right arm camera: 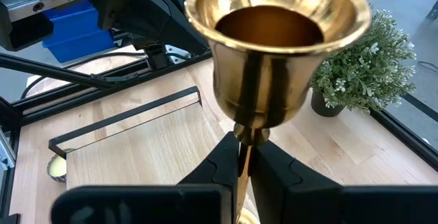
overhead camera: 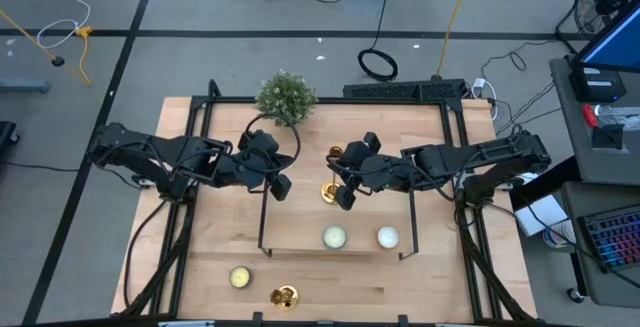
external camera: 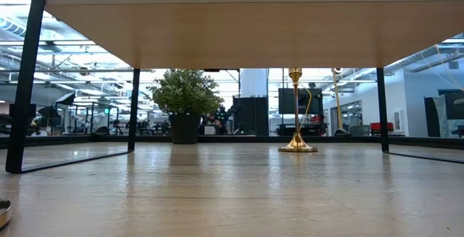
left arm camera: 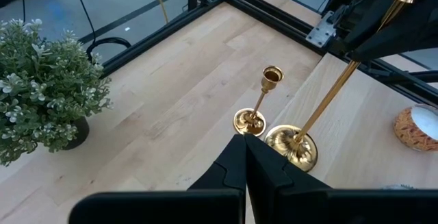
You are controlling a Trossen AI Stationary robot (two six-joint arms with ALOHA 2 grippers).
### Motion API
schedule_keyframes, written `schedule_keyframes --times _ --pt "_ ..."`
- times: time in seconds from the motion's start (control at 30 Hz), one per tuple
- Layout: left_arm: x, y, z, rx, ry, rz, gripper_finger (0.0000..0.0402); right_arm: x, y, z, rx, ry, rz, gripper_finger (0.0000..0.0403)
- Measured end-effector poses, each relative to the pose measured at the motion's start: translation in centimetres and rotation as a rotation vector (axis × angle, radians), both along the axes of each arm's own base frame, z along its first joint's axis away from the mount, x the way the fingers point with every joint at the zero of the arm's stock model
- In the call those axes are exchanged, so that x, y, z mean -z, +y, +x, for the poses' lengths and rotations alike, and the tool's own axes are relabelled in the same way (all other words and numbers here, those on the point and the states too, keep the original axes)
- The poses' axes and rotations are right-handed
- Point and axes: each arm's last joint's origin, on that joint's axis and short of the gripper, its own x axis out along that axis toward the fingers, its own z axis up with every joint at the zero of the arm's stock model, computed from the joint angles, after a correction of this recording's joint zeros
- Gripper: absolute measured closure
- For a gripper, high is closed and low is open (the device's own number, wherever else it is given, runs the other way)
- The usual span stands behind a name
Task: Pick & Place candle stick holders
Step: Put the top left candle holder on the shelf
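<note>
While pinched by the stem in the right gripper (right arm camera: 244,161), tall candle stick holder (overhead camera: 329,192) stands on the small shelf (overhead camera: 300,232) back edge, beside a shorter holder (overhead camera: 336,154). Judged mid-placement. Next: lower gently, release without tipping. Left gripper (left arm camera: 243,157) pressed together, empty, nearby. Third holder (overhead camera: 284,296) at the table's front edge.

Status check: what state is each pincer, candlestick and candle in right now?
Left pincer: shut, empty, near the short candlestick.
Right pincer: shut on the tall candlestick, at its stem.
Tall candlestick: gripped, tilted.
Short candlestick: upright, free.
Front candlestick: free on the table.
Two candles: resting on the shelf.
Front candle: resting on the table.
</note>
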Motion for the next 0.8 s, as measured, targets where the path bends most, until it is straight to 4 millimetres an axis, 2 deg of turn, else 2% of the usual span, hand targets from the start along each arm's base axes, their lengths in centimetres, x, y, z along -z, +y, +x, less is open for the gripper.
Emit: schedule_keyframes --times 0.5,0.8 --pt "0.01 0.00 -0.01 0.005 0.004 0.006 0.0401 -0.02 0.01 0.00 -0.006 0.001 -0.004 0.0351" --pt "0.06 -0.02 -0.03 0.019 0.016 0.008 0.0401 -0.02 0.23 -0.04 -0.015 0.002 -0.003 0.0346"
